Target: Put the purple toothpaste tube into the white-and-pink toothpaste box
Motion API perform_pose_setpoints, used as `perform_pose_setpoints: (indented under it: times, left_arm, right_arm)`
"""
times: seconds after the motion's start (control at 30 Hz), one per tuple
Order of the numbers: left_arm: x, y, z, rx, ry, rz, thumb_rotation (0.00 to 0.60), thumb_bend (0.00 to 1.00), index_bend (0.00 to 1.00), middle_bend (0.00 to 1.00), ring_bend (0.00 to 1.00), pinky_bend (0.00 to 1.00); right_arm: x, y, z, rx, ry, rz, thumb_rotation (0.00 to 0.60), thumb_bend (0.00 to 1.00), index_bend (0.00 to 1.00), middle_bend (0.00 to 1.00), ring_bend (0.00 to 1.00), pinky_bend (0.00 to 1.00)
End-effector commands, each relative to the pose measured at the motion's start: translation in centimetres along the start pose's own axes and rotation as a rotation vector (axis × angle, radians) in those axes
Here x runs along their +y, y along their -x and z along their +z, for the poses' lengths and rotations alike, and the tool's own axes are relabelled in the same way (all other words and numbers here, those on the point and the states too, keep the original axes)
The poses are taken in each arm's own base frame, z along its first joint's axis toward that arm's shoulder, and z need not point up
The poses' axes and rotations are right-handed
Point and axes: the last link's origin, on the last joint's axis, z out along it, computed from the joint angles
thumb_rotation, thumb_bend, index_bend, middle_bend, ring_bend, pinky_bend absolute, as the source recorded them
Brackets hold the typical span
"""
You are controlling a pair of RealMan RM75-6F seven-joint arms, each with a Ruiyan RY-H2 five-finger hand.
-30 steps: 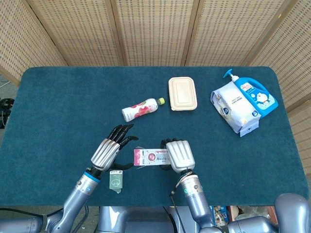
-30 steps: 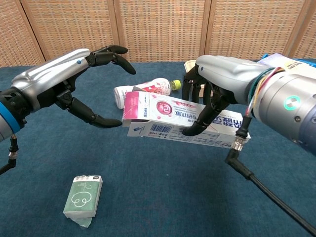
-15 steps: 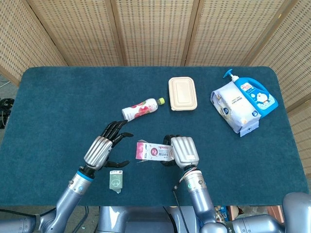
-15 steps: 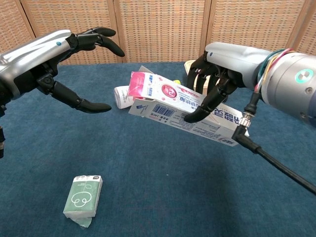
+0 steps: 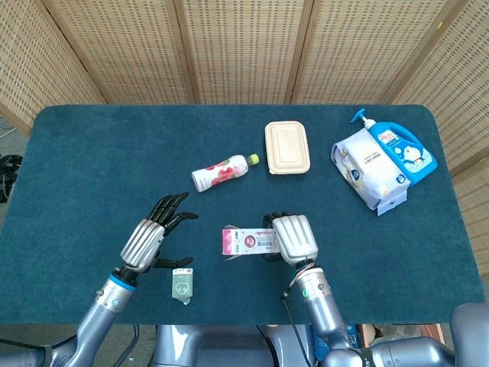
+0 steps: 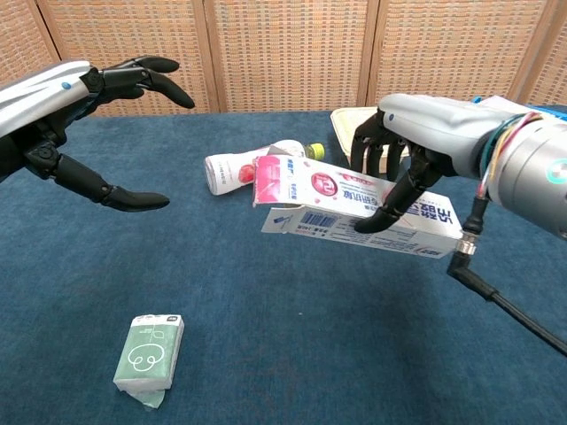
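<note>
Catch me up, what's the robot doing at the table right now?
The right hand holds the white-and-pink toothpaste box off the table, roughly level, open end toward the left hand. The left hand is open and empty, apart from the box. The purple tube can't be seen, so I can't tell whether it is inside. A small green packet lies on the near cloth; a pink bottle lies behind.

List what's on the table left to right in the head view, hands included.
left hand → small green packet → pink-and-white bottle → toothpaste box → right hand → beige lidded container → white refill pouch → blue pump bottle
</note>
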Motion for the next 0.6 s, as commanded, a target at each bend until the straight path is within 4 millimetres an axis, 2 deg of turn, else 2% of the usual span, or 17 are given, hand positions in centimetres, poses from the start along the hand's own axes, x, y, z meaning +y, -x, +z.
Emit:
perform_pose_setpoints:
  times: [0.03, 0.33, 0.6]
  left_arm:
    - [-0.7, -0.7, -0.8, -0.008, -0.023, 0.019, 0.600, 0.16, 0.24, 0.00, 0.00, 0.00]
    - [-2.2, -3.7, -2.6, -0.001, -0.094, 0.228, 0.600, 0.15, 0.23, 0.00, 0.00, 0.00]
    - [-2.7, -4.5, -3.6, 0.005, -0.142, 0.247, 0.600, 0.16, 0.23, 0.00, 0.00, 0.00]
  right_arm:
    - [1.9, 0.8, 0.3, 0.000, 0.010, -0.020, 0.600, 0.19, 0.65, 0.49, 0.44, 0.49]
    - [5.4, 2.2, 0.8, 0.050, 0.021, -0.151, 0.600, 0.19, 0.65, 0.49, 0.44, 0.49]
    - [7.4, 3.0, 0.8, 0.097, 0.048, -0.332, 0.600, 0.19, 0.65, 0.49, 0.44, 0.49]
